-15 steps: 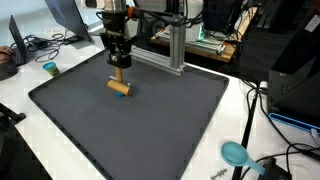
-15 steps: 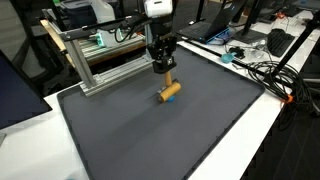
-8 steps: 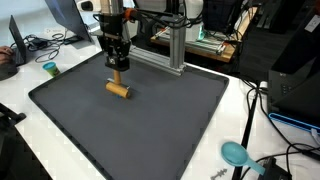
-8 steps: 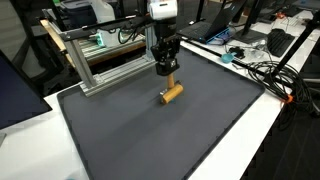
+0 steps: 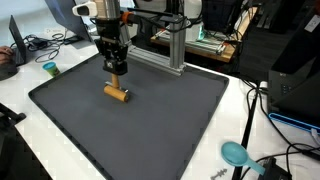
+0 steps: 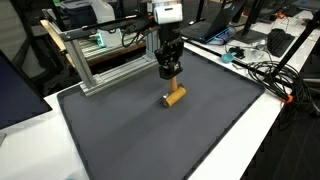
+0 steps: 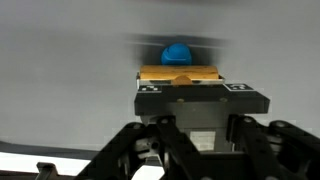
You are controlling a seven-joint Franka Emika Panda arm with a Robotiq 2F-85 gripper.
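At the far left of an exterior view we see a small teal cup [image 5: 49,69] standing on the white tabletop, just off the edge of the dark grey mat [image 5: 180,115].

Further right, the gripper [image 5: 117,70] hangs over the left part of the mat, pointing straight down. Directly beneath it the wooden tool is held upright by its handle, well inside the mat's borders. The claw is neither spread wide nor pressed fully together. The fingers are small and dark in both exterior views, with a tan streak between them. The fingertips are closed on the tool's handle.

To the right of the arm a metal frame [image 5: 176,48] stands at the back edge of the mat. At the lower right a teal spoon [image 5: 236,153] lies on the table beside the mat, near loose cables [image 5: 262,165].

From the opposite side, the frame is at the left, the gripper and the tool below it sit near the mat's middle, and more cables trail off at the right.

The wrist view is blurred. There the tool sits at the centre, tan with a separate blue lump above it, just beyond the black body of the gripper.
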